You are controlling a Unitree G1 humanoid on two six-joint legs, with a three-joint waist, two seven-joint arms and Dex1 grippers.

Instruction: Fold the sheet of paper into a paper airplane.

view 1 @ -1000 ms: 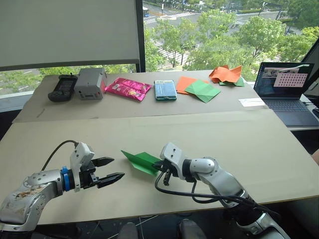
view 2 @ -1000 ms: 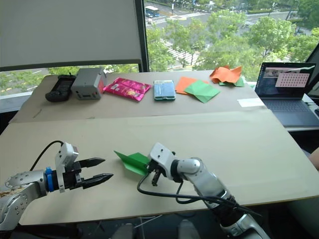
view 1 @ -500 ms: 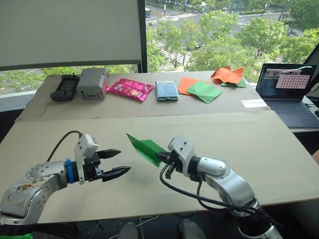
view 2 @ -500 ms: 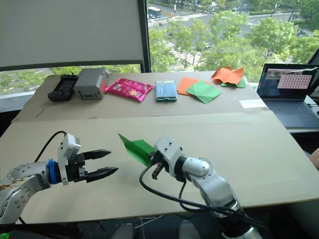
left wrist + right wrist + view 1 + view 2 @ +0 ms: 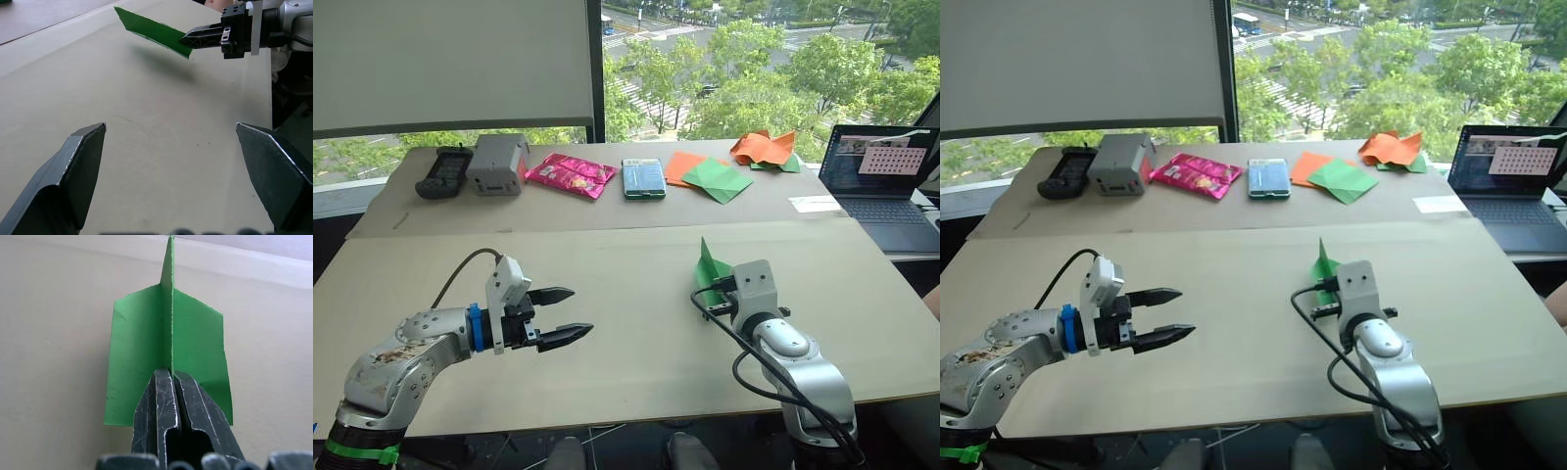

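The bright green paper airplane (image 5: 710, 267) is a small pointed wedge held off the near table, nose pointing away from me. My right gripper (image 5: 171, 377) is shut on its tail fold, and its wings spread to both sides (image 5: 195, 338). The left wrist view shows the same airplane (image 5: 149, 30) pinched by the right gripper (image 5: 188, 39). My left gripper (image 5: 570, 313) hovers open over the near table at the left, well apart from the airplane, with nothing between its fingers (image 5: 80, 161).
On the far table lie a black device (image 5: 441, 172), a grey box (image 5: 495, 163), a pink packet (image 5: 570, 173), a teal packet (image 5: 643, 177), flat orange and green sheets (image 5: 705, 174) and a crumpled orange-and-green heap (image 5: 762, 148). A laptop (image 5: 883, 181) stands at the right.
My right gripper has swung to the right with the airplane and turned it nose-away, lifted upright. My left gripper has shifted a little to the right and stays open.
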